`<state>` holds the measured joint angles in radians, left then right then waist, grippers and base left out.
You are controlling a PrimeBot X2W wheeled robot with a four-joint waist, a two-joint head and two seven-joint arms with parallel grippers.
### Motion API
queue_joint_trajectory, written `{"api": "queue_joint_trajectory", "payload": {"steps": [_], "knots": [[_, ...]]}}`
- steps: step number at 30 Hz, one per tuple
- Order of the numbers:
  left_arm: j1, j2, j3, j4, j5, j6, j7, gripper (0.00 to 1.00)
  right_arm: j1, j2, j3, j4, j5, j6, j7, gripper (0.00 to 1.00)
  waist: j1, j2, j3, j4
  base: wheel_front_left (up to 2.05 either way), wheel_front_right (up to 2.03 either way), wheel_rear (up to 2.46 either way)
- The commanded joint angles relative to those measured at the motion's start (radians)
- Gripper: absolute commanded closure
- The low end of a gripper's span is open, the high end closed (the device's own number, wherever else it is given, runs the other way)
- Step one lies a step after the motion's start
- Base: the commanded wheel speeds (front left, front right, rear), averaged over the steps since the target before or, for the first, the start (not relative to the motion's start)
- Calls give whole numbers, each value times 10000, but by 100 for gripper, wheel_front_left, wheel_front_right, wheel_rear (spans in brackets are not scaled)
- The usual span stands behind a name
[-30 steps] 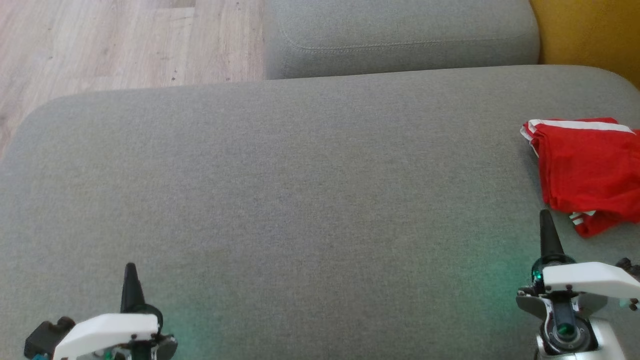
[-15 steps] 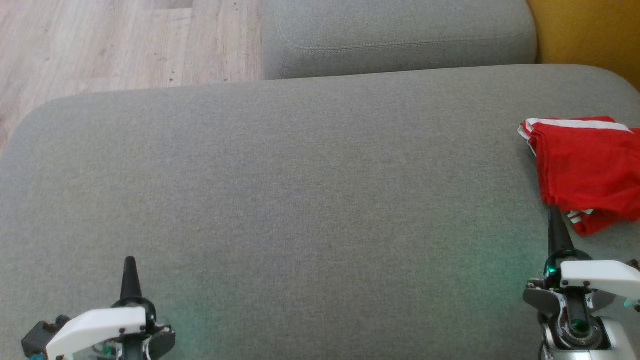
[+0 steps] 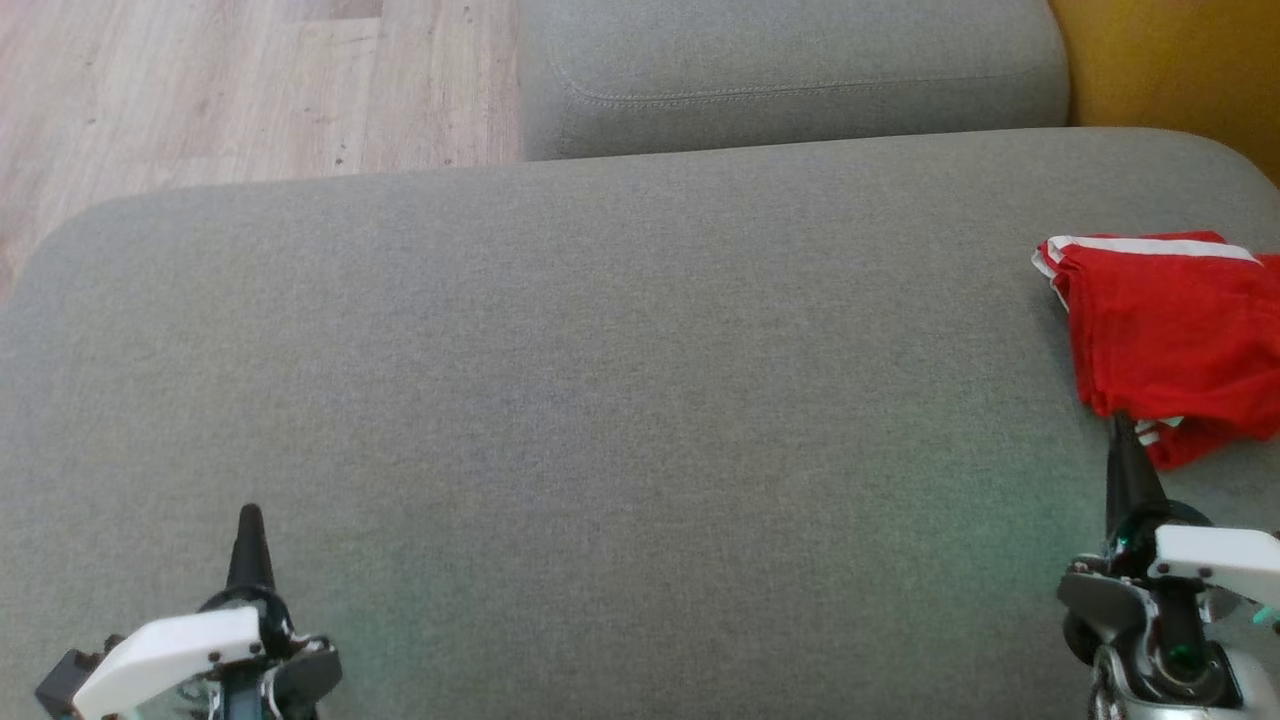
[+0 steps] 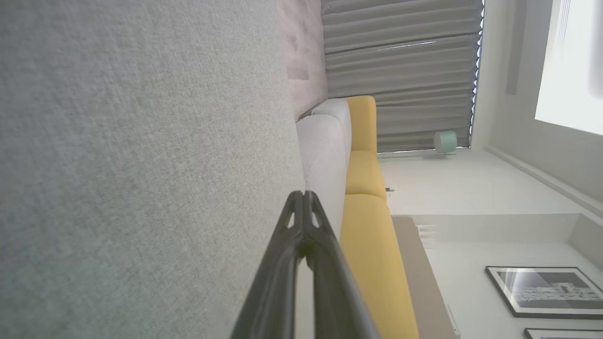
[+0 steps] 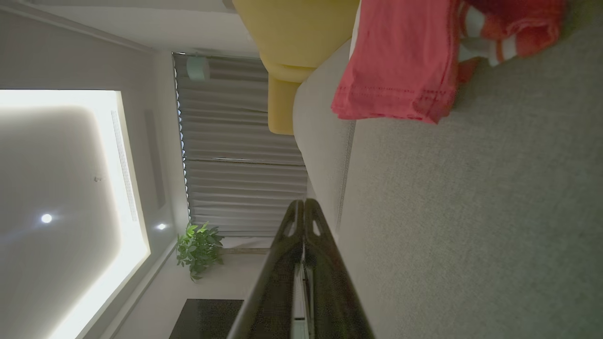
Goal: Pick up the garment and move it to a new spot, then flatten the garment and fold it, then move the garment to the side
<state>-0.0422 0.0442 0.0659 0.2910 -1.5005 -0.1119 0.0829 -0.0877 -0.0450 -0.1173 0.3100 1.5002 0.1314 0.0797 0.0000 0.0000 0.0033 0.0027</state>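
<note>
The red garment lies layered at the sofa seat's right edge, which fits either a finished set-aside or a pickup to come. The right gripper points at the garment's near hem, fingers together and empty. The left gripper, likewise pinched empty, sits clear at the near-left corner.

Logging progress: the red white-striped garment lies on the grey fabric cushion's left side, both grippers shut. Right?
No, the head view shows the red white-striped garment on the right side of the grey fabric cushion. The left gripper and right gripper are shut.
</note>
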Motion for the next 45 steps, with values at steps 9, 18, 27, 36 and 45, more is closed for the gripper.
{"api": "queue_joint_trajectory", "payload": {"steps": [9, 18, 27, 36, 45], "knots": [[-659, 60, 480, -454, -1080, -188, 304, 100, -203, -53, 34, -652, 1084, -7, 336, 100, 0, 0, -2, -27, 0, 0, 0], [-659, 60, 480, -455, -1080, -188, 303, 100, -203, -53, 34, -652, 1084, -7, 336, 100, 0, 0, -2, -27, 0, 0, 0], [-659, 60, 479, -455, -1081, -188, 303, 100, -203, -53, 34, -652, 1084, -7, 336, 100, 0, 0, -2, -27, 0, 0, 0], [-659, 60, 479, -456, -1081, -188, 303, 100, -203, -53, 35, -652, 1085, -7, 335, 100, 0, 0, -2, -27, 0, 0, 0], [-659, 60, 479, -456, -1081, -188, 303, 100, -203, -53, 35, -652, 1085, -7, 335, 100, 0, 0, -2, -27, 0, 0, 0]]}}
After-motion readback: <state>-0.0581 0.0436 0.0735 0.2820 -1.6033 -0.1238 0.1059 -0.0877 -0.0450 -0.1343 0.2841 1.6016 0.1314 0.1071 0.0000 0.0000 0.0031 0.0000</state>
